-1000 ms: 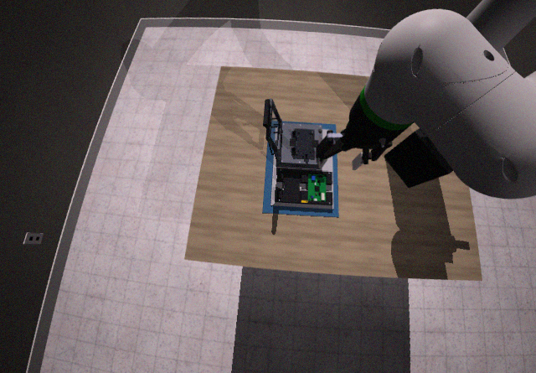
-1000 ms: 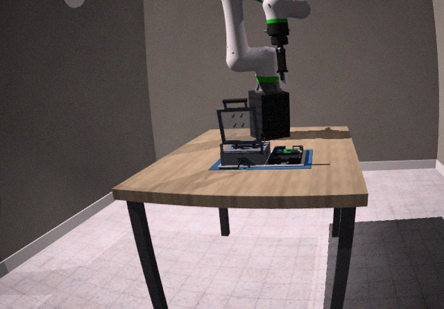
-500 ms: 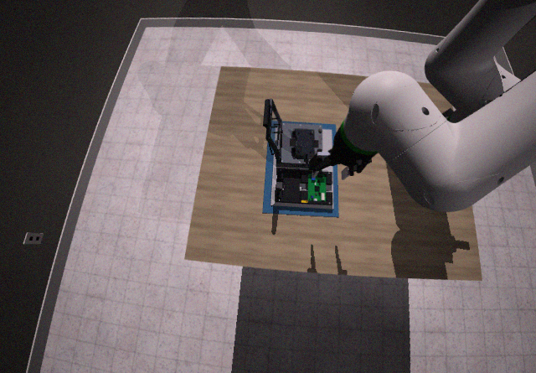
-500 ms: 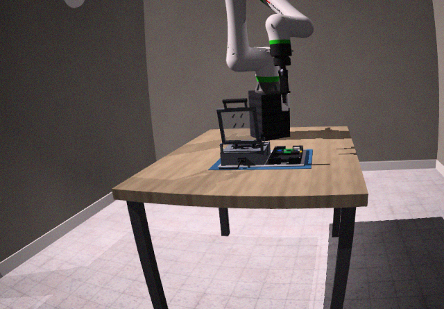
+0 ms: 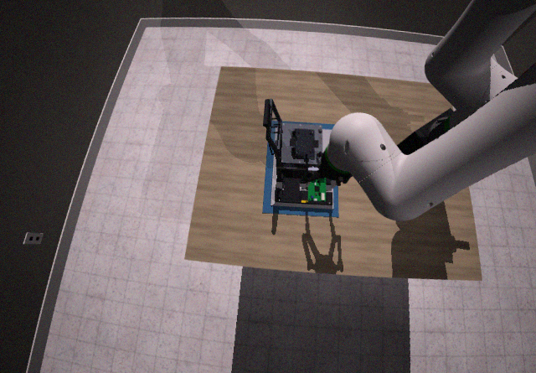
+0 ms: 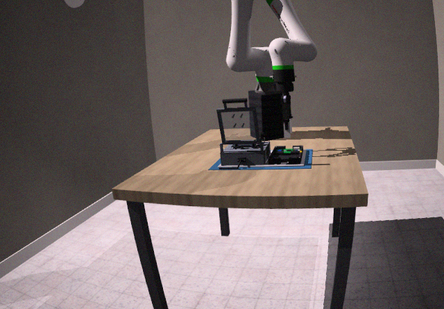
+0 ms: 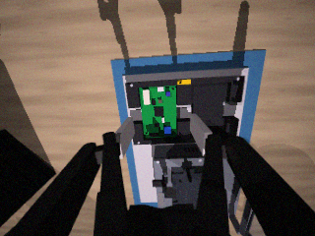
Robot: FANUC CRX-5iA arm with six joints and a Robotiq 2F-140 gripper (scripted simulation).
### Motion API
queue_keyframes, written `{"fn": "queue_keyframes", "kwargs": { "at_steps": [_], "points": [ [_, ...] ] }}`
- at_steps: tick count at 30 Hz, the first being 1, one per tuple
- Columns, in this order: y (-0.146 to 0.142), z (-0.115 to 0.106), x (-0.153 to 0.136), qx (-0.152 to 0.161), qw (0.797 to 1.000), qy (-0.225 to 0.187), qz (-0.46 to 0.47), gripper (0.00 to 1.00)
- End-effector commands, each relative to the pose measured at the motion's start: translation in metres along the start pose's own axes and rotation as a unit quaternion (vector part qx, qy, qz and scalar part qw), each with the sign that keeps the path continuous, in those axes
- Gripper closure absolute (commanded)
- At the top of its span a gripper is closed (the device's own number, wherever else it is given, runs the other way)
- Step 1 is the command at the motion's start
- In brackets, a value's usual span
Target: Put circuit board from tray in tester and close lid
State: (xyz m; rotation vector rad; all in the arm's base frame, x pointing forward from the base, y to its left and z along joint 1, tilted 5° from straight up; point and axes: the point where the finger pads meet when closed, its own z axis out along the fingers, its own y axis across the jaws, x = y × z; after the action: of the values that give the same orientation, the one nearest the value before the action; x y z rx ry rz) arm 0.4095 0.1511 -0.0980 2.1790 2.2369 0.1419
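Observation:
The green circuit board [image 5: 319,189] [image 6: 286,151] [image 7: 158,112] lies face up in one pocket of the black tray [image 5: 302,205] [image 7: 157,77]. Its white connector end points away from the tester. The tester [image 5: 302,142] [image 6: 243,153] [image 7: 182,183] stands beside the tray, with its lid [image 5: 270,121] [image 6: 234,121] upright and open. My gripper [image 7: 161,123] hangs above the tray, its fingers partly open on either side of the board's long edges. It holds nothing. In the top view the arm hides most of the gripper.
Tray and tester sit on a blue mat [image 5: 267,195] [image 6: 250,167] [image 7: 118,88] in the middle of a wooden table [image 6: 233,187]. The tray's second pocket [image 7: 209,100] is empty. The raised lid stands on the tester's far side from the arm.

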Motion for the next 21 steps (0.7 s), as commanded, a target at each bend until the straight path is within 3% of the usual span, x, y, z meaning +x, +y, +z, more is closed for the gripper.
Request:
{"fn": "queue_keyframes", "kwargs": {
  "at_steps": [1, 7, 21],
  "points": [
    [0.002, 0.013, 0.001, -0.001, 1.000, 0.000, 0.000, 0.42],
    [0.003, 0.024, 0.001, -0.001, 1.000, 0.000, 0.000, 0.42],
    [0.003, 0.025, 0.001, -0.001, 1.000, 0.000, 0.000, 0.42]
  ]
}}
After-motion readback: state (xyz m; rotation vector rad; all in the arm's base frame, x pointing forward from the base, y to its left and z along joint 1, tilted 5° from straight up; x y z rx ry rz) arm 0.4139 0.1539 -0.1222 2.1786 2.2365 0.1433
